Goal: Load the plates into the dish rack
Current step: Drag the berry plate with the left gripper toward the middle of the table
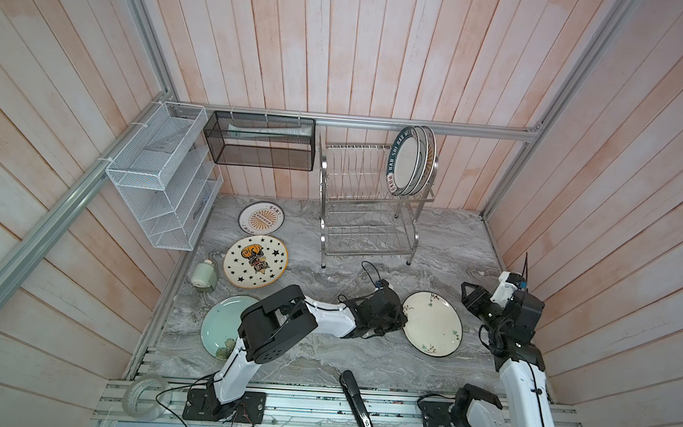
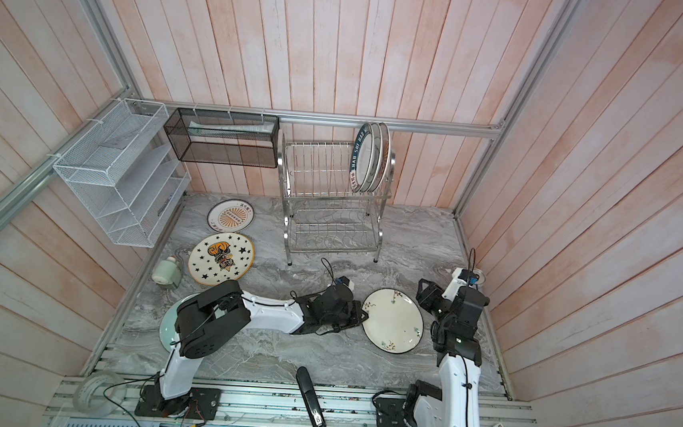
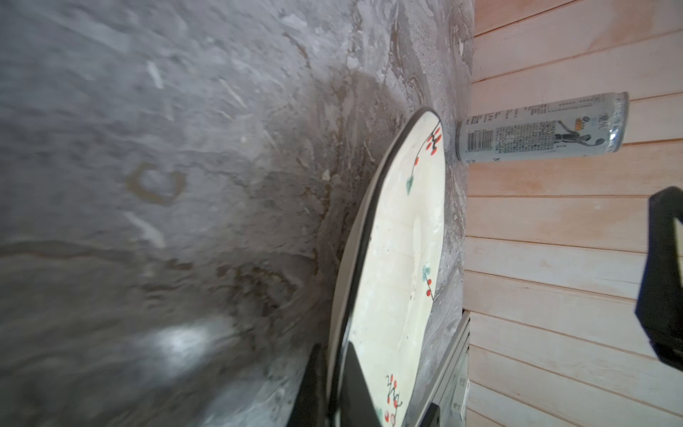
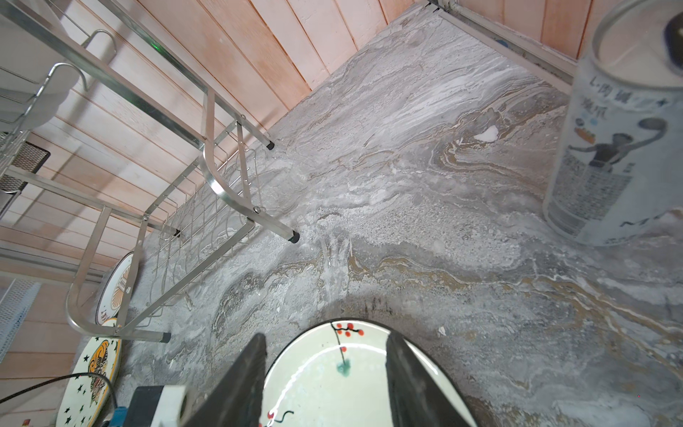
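Seven plates in all. Three (image 1: 408,161) stand on edge in the right end of the rack's (image 1: 357,207) upper tier; its lower tier holds none. The one rack stands at the worktop's (image 1: 433,247) back edge, near the middle.

Four plates lie on the worktop. The sunburst plate (image 1: 261,217) is by the back left corner, with the star plate (image 1: 255,262) just in front of it along the left edge. The green plate (image 1: 220,324) is near the front left corner, partly under the left arm. The flower plate (image 1: 433,324) is right of the middle.

The left gripper (image 1: 402,320) is clamped on the flower plate's left rim, one finger above and one below. The right gripper (image 4: 325,351) hangs by the same plate's right side, jaws apart, gripping nothing.

One can (image 4: 610,148) stands upright near the right edge.
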`<state>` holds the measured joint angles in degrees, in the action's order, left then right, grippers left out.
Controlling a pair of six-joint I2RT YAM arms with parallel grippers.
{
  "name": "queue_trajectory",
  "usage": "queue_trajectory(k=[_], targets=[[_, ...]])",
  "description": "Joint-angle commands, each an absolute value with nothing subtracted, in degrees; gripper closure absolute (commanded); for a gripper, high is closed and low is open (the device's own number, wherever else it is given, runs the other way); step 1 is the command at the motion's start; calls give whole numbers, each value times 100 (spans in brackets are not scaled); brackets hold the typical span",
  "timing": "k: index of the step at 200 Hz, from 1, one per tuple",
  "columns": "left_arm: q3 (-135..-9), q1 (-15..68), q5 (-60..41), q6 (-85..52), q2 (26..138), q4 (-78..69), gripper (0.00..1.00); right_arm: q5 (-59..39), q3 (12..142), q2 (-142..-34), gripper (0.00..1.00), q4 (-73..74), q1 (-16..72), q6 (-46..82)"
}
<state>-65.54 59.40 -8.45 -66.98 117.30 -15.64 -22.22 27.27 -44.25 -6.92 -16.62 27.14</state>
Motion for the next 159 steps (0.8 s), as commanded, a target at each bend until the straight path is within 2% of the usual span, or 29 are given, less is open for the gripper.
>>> queue_trajectory(k=[1,28,56,126,159], targets=[[-5995,5752,-1115,-6319,11338,-2197,98,-2381,2813,-4426,48,-589,-1681,2629],[-5312,5520,-1743,-6215,10972,-2885,100,-2404,2839,-4429,48,-606,-1679,2577],[-4609,4873,-2398,-6119,10533,-3433,100,-2576,2817,-4447,48,-511,-1674,2589],[-3965,4192,-2624,-4971,8815,-2217,100,-3078,2674,-4517,51,-237,-1646,2606],[-3781,3813,-2768,-4975,8104,-1986,100,-3895,2606,-4597,51,103,-1611,2711]])
